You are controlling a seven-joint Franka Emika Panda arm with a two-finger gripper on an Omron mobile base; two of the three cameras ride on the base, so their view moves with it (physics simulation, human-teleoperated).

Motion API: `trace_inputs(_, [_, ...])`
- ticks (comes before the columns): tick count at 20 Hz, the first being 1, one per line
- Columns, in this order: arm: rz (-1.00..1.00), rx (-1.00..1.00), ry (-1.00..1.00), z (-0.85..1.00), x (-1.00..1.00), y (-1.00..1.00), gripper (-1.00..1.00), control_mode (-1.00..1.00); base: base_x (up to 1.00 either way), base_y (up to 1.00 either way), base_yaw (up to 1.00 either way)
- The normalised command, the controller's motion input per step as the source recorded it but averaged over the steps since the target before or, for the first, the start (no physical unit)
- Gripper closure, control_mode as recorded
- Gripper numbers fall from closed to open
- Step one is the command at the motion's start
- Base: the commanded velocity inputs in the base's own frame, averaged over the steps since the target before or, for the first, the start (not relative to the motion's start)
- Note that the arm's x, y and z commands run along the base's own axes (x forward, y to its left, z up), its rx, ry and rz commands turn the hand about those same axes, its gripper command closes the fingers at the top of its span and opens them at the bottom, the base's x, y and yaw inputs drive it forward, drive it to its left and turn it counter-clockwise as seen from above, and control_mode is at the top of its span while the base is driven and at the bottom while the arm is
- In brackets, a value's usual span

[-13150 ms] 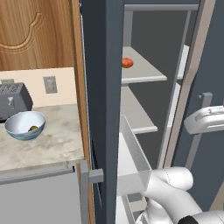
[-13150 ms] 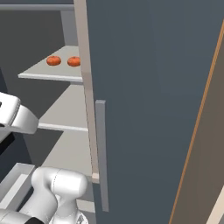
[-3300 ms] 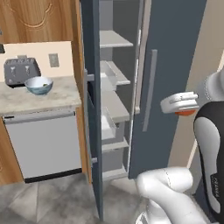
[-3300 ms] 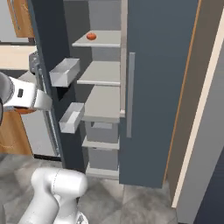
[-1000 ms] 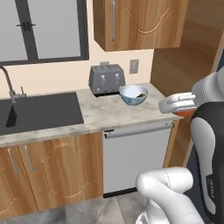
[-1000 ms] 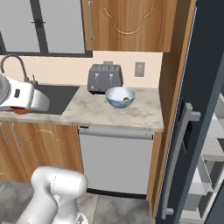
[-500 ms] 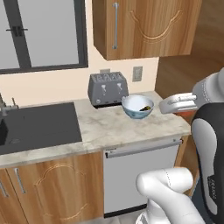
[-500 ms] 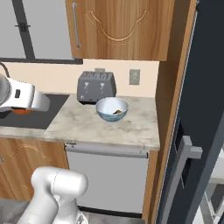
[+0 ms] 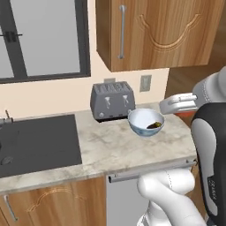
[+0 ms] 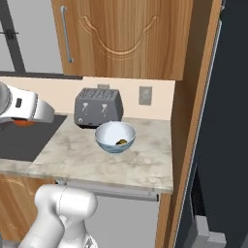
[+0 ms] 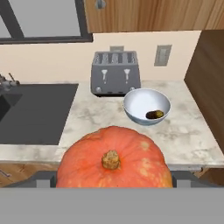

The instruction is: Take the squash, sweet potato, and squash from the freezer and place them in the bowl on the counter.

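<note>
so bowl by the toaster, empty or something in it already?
Not empty. The bowl stands upright on the counter and holds one small dark, yellowish item on its white inside. What that item is, cannot tell.

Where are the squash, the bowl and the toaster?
squash [image 11: 113, 159]: hand view, orange top near the stem, held in the gripper.
bowl [image 9: 142, 122]: left base view, white inner wall.
toaster [image 10: 97, 114]: right base view, grey front face.

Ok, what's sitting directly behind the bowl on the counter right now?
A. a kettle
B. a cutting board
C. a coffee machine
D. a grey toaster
D: a grey toaster stands against the wall just behind the bowl on the counter, and the hand view shows the same pair beyond the orange squash held in front of the camera.
</note>
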Motion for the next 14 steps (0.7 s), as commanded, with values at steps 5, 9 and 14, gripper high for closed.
trace_inputs(5, [0.00, 0.00, 0.00, 0.00, 0.00, 0.00, 1.00, 1.00, 0.63, -0.41, 0.04])
trace_inputs(9, [0.00, 0.00, 0.00, 0.00, 0.00, 0.00, 1.00, 1.00, 0.54, -0.40, 0.01])
trace_inputs(14, [0.00, 0.00, 0.00, 0.00, 0.00, 0.00, 1.00, 1.00, 0.42, -0.43, 0.00])
